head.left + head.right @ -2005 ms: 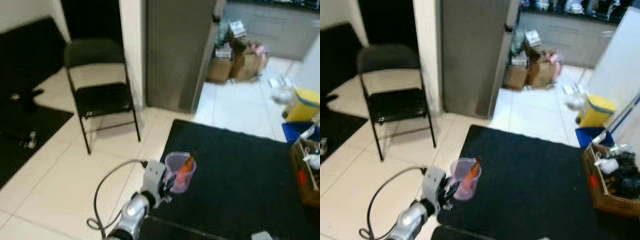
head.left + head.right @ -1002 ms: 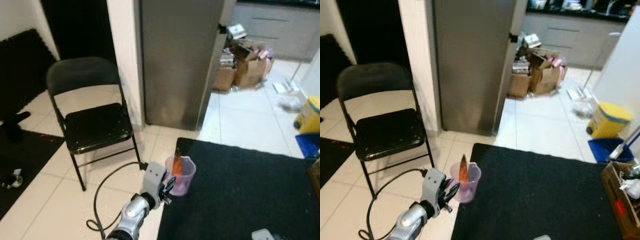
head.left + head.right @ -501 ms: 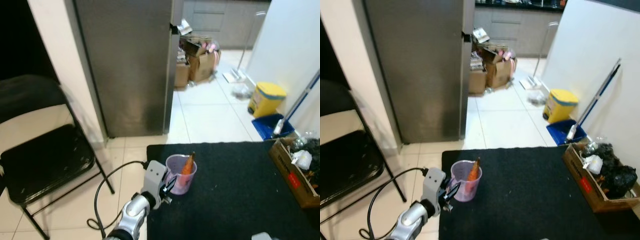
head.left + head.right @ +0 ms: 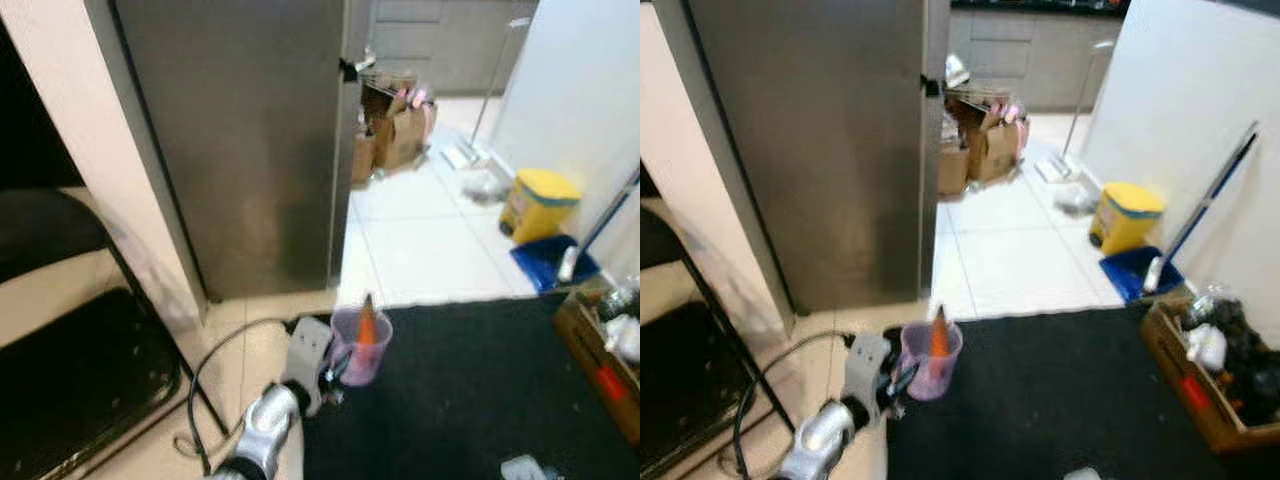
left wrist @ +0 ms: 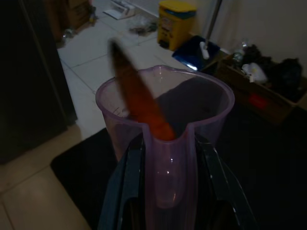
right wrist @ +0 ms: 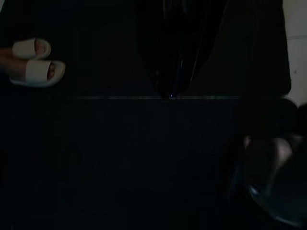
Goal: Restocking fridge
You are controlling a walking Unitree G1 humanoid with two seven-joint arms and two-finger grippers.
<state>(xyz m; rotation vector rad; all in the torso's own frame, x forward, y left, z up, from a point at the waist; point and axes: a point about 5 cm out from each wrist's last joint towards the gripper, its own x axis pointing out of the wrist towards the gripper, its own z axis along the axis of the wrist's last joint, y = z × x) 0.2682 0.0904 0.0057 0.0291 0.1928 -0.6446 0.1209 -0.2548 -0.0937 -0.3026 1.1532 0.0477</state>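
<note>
My left gripper [image 4: 335, 366] is shut on the handle of a translucent purple jug [image 4: 360, 346], held low in front of me over the edge of a black mat [image 4: 470, 390]. An orange carrot [image 4: 367, 321] stands in the jug with its tip above the rim. In the left wrist view the black fingers [image 5: 130, 189] clamp the handle of the jug [image 5: 165, 122], and the carrot [image 5: 139, 103] leans inside. The tall grey fridge [image 4: 250, 130] stands just ahead with its door closed. My right gripper [image 6: 171, 93] hangs idle, shut, over dark floor.
A black folding chair [image 4: 70, 370] is at my left. Cardboard boxes [image 4: 395, 130] sit beyond the fridge, with a yellow bin [image 4: 540, 200] and a blue dustpan [image 4: 545, 265] by the white wall. A brown box of clutter [image 4: 600, 365] is at right. A person's slippered feet [image 6: 33, 67] stand nearby.
The whole view has shifted: the fridge looms nearer and the chair has slid further left. The jug with the carrot stays in my left gripper.
</note>
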